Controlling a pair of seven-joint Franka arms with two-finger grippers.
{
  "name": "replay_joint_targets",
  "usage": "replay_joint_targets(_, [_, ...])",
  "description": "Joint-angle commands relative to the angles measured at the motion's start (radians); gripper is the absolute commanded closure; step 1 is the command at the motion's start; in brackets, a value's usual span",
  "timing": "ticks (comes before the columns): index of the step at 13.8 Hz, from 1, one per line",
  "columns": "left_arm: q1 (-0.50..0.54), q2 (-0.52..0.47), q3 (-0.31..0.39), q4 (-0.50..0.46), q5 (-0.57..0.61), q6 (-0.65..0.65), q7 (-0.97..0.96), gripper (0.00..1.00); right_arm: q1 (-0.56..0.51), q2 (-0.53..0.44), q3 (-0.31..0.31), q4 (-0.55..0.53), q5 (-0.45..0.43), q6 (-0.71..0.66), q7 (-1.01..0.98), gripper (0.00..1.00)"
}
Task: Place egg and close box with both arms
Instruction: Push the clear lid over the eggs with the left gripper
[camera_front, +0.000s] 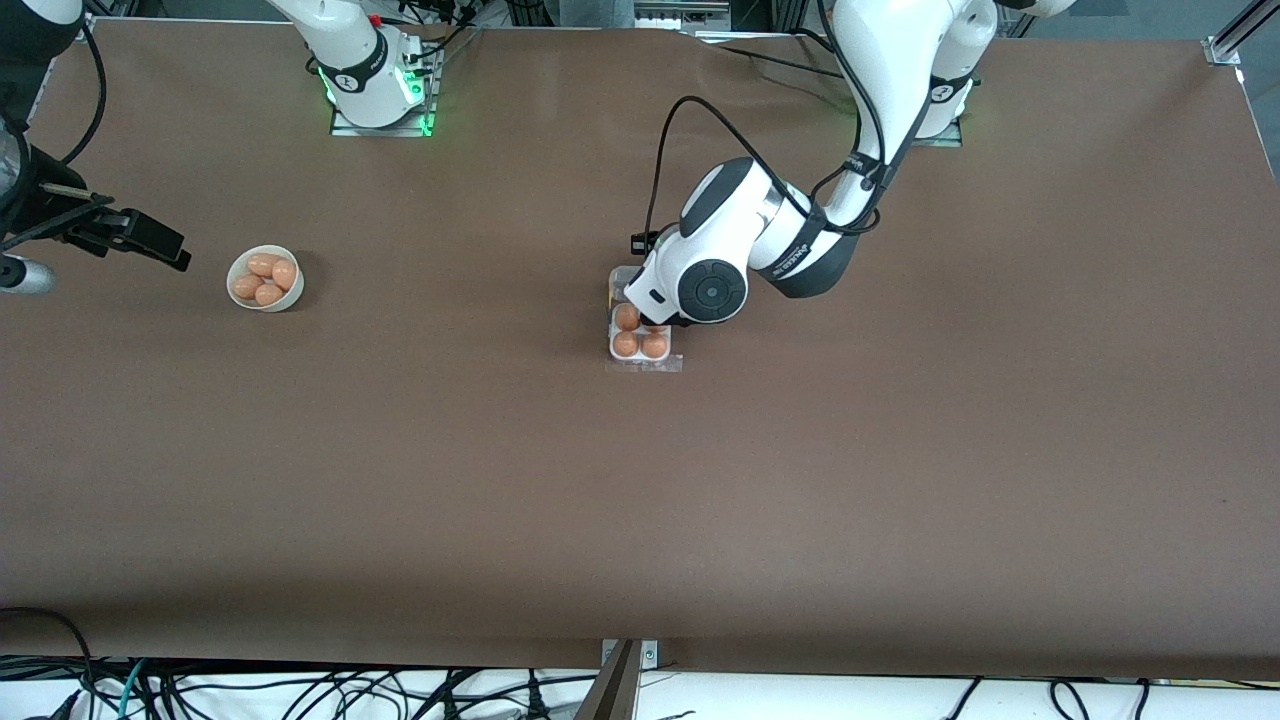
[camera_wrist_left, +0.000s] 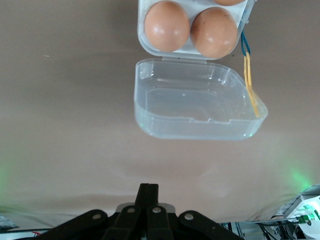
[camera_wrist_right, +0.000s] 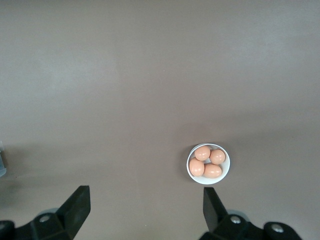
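The box sits mid-table, a white tray with its clear lid lying open and flat beside it. In the front view a little of the lid shows on the side farther from the camera. Three tan eggs show in the tray, and the left hand covers the fourth cell. Two of the eggs show in the left wrist view. My left gripper is over the box, shut and empty. My right gripper is open and empty, waiting high near the right arm's end of the table.
A round white bowl with several eggs stands toward the right arm's end of the table. It also shows in the right wrist view. A yellow and blue band hangs at the lid's edge.
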Motion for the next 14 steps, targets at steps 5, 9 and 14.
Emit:
replay_joint_targets(5, [-0.043, 0.053, 0.013, 0.037, -0.021, 0.082, -0.039, 0.96, -0.013, -0.009, 0.015, -0.008, 0.007, -0.007, -0.016, 0.0])
replay_joint_targets(9, [-0.041, 0.062, 0.019, 0.039, -0.016, 0.116, -0.039, 0.96, -0.013, -0.009, 0.015, -0.008, 0.007, -0.007, -0.015, 0.0])
replay_joint_targets(14, [-0.029, 0.062, 0.027, 0.04, -0.015, 0.188, -0.062, 0.96, -0.013, -0.009, 0.015, -0.008, 0.007, -0.007, -0.015, 0.0])
